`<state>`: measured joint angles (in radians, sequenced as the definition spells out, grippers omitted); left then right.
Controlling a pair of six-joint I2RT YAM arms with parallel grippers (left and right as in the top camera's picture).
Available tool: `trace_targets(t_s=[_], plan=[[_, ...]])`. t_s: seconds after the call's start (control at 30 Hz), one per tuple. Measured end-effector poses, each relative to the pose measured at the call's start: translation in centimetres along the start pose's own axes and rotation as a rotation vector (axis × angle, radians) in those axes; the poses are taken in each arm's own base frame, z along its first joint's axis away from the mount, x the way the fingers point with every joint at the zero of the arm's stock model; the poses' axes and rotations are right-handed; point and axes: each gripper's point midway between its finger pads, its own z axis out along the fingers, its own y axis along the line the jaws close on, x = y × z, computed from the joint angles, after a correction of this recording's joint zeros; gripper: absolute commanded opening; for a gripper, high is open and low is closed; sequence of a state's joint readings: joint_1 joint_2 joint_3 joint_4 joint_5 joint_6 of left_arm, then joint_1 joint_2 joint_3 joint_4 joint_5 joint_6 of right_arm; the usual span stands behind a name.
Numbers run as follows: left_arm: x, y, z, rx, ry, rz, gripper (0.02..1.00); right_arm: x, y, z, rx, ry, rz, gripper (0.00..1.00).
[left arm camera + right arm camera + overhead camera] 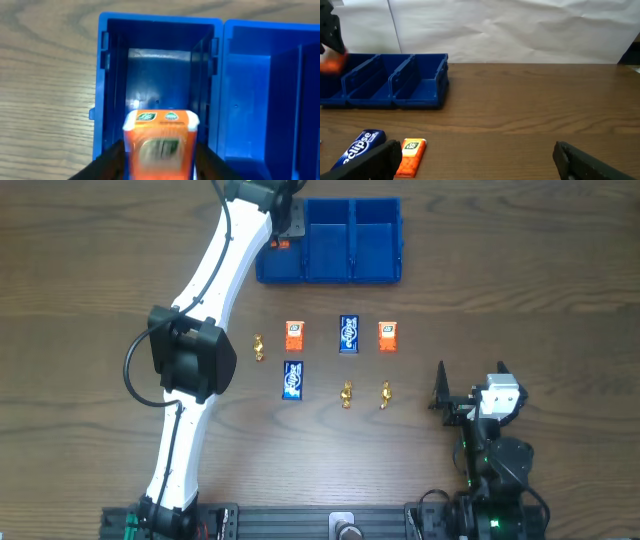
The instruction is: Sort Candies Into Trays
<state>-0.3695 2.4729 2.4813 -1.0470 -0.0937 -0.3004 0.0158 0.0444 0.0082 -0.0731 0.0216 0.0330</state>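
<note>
A blue tray with three compartments stands at the table's far side. My left gripper is opening around an orange candy box over the tray's left compartment. On the table lie two more orange boxes, two blue packs and three gold-wrapped candies. My right gripper stands open and holds nothing, to the right of the candies and near its base.
The right wrist view looks across the table at one blue pack, one orange box, the tray and a white wall behind. Bare wood lies to the right of the tray and candies.
</note>
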Motion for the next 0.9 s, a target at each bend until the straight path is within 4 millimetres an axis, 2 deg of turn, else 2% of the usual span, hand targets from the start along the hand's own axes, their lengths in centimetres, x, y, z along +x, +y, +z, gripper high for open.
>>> trace_targets(t_s=[0.03,0.07,0.23,0.33,0.4,0.47,0.67,0.73,0.8,0.9], plan=[[-0.1,0.0,-0.1,0.003,-0.003,0.003,0.704,0.0,0.0,0.0,0.0,0.0,0.0,0.998],[-0.2,-0.1,-0.1,0.005,-0.005,-0.001,0.809,0.0,0.0,0.0,0.0,0.0,0.0,0.998],[-0.3,-0.4,-0.3,0.025,-0.006,0.018,0.982,0.0,0.0,0.0,0.0,0.0,0.0,0.998],[0.5,-0.5,-0.5,0.023,0.023,0.021,1.0,0.0,0.0,0.0,0.0,0.0,0.0,0.998],[1.2,-0.5,-1.4,0.018,0.046,0.028,1.0,0.0,0.0,0.0,0.0,0.0,0.0,0.998],[1.9,-0.9,-3.5,0.023,0.048,0.043,1.0,0.0,0.0,0.0,0.0,0.0,0.0,0.998],[4.8,-3.4,-14.0,0.113,-0.069,0.078,1.0,0.0,0.0,0.0,0.0,0.0,0.0,0.998],[7.0,-3.7,-15.4,0.142,-0.089,0.077,0.993,0.0,0.0,0.0,0.0,0.0,0.0,0.998],[8.9,-3.7,-13.9,0.132,-0.059,0.072,0.987,0.0,0.0,0.0,0.0,0.001,0.0,0.998],[13.6,-2.8,-8.1,0.07,0.062,0.062,0.985,0.0,0.0,0.0,0.0,0.0,0.0,0.998]])
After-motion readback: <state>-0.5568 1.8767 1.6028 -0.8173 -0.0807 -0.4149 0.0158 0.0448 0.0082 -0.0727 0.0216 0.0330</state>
